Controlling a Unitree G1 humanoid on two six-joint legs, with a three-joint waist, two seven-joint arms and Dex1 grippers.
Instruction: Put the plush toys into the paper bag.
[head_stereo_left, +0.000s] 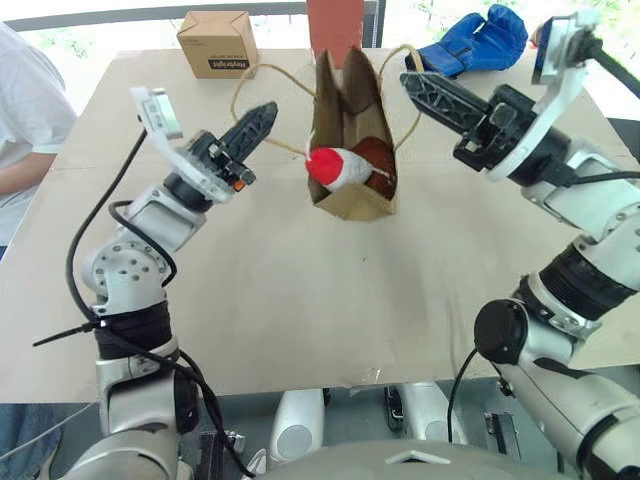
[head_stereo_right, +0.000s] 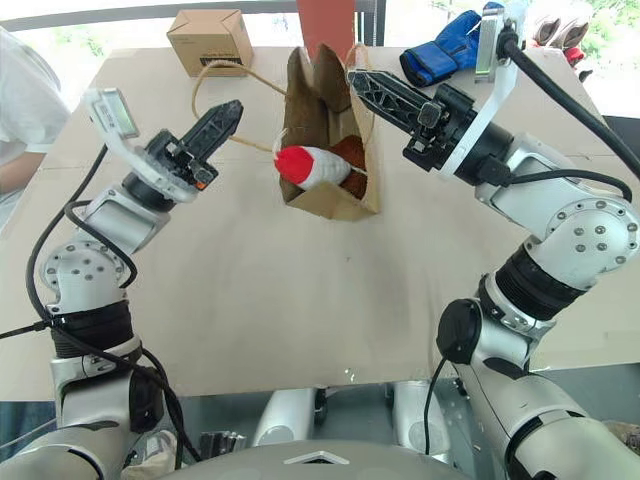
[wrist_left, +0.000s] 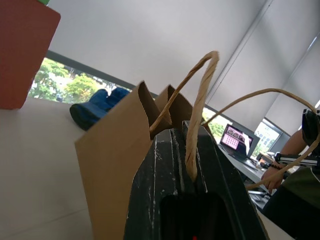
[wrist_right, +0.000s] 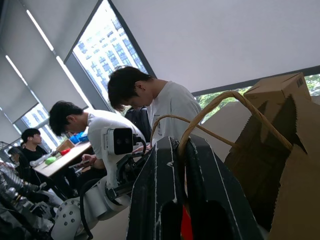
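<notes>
Both toys look to be in already: the white toy (head_stereo_left: 338, 167) with its red tip pokes out of the mouth of the paper bag (head_stereo_left: 350, 195), mid-table, and the brown toy (head_stereo_left: 377, 156) sits behind it. The left gripper (head_stereo_left: 262, 120) pinches one handle; the right gripper (head_stereo_left: 420, 88) pinches the other. Far off lie a cardboard box (head_stereo_left: 217, 43) and blue glove (head_stereo_left: 477, 40). Little seems left beyond settling the white toy deeper.

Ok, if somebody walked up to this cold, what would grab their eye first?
Probably the paper bag in the middle of the table, with the left gripper and right gripper each shut on one of its loop handles. Next, the white plush toy with the red tip poking out of its mouth, the brown toy behind it. At the table's far edge lie a blue boxing glove and a small cardboard box.
</notes>
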